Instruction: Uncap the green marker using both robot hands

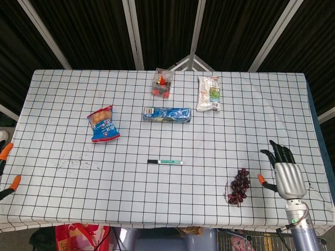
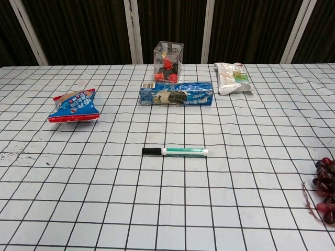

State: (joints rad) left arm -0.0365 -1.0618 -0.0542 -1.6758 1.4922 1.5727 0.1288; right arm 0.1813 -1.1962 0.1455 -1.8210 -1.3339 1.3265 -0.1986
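while still capped, green marker (image 1: 165, 161) alone mid-table

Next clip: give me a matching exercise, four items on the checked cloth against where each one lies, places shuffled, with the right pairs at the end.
Things:
1. green marker
2. bunch of grapes
3. clear box of red pieces
4. blue snack bag

Places:
A. far edge, near the middle
B. left part of the cloth
C. centre, lying flat, cap on
D. near right, beside the right robot hand

Pairs: 1-C, 2-D, 3-A, 4-B
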